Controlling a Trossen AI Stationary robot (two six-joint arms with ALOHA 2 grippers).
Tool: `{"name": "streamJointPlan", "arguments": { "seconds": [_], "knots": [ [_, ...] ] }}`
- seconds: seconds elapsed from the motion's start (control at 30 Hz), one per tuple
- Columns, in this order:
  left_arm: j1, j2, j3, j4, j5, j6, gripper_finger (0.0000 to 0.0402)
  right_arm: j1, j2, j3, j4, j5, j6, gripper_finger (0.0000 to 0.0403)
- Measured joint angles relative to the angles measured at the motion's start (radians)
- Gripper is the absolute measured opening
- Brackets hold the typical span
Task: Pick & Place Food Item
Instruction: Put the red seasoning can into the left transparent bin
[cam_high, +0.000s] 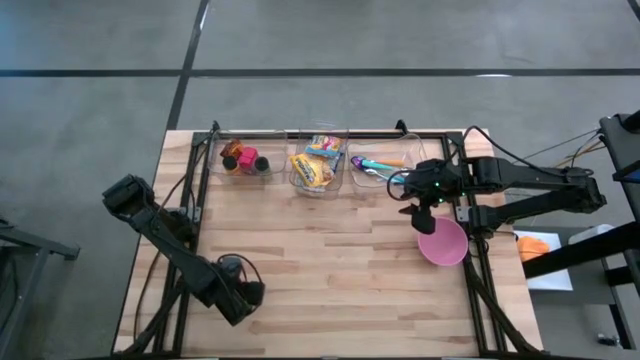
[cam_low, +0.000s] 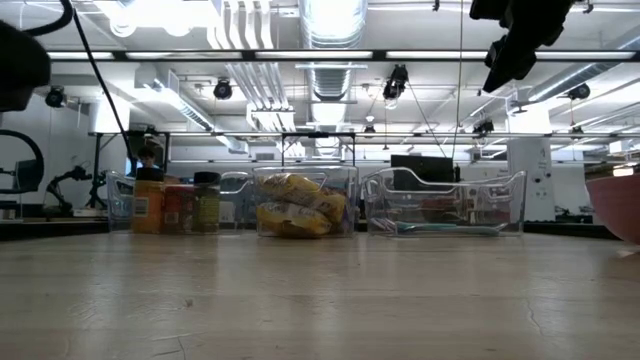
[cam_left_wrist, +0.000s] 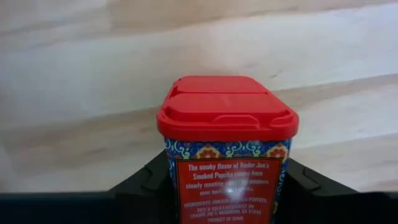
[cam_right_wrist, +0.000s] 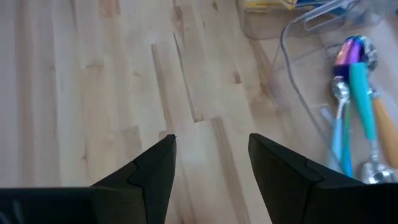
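The left gripper (cam_high: 243, 296) sits low near the front left corner of the pale wooden table (cam_high: 330, 290), and its wrist view shows its two dark fingers (cam_left_wrist: 146, 180) clamped on either side of a small spice tin with a red flip lid and a blue patterned label (cam_left_wrist: 227, 152), the food item in hand. The right gripper (cam_high: 418, 214) hangs near the table's right edge, just above a pink plastic bowl (cam_high: 443, 243), with its fingers (cam_right_wrist: 155, 168) apart and nothing between them. Along the back edge stand three clear plastic bins: a left bin of spice jars (cam_high: 240, 159), a middle bin of yellow snack packets (cam_high: 313, 168) and a right bin of coloured spoons (cam_high: 377, 163). The hold looks high on the tin, near its lid, so a quick swing could tip it out of the fingers, and the smooth label gives little friction. If the bowl is the goal, the long carry across the table risks a drop, and the waiting right arm stands close over the bowl, so the two arms could collide there.
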Motion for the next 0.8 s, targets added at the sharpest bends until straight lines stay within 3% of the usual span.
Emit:
{"name": "streamJointPlan", "arguments": {
  "seconds": [0.17,0.4,0.53,0.67,0.8],
  "knots": [
    [0.000,-0.028,0.034,-0.003,-0.153,0.045,0.0169,0.000,0.000,0.000,0.047,-0.044,0.083,0.0200],
    [0.010,-0.106,0.087,-0.004,-0.657,0.174,0.0169,0.033,0.000,0.000,0.345,-0.178,0.272,0.0200],
    [0.056,-0.160,0.090,0.011,-0.832,0.264,0.0169,0.081,0.000,0.000,0.535,-0.172,0.371,0.0200],
    [0.147,-0.211,0.090,0.123,-0.897,0.540,0.0169,0.127,0.009,0.000,0.659,-0.113,0.425,0.0200],
    [0.285,-0.249,0.090,0.361,-0.804,0.967,0.0169,0.147,0.026,0.000,0.701,-0.089,0.455,0.0200]
  ]
}}
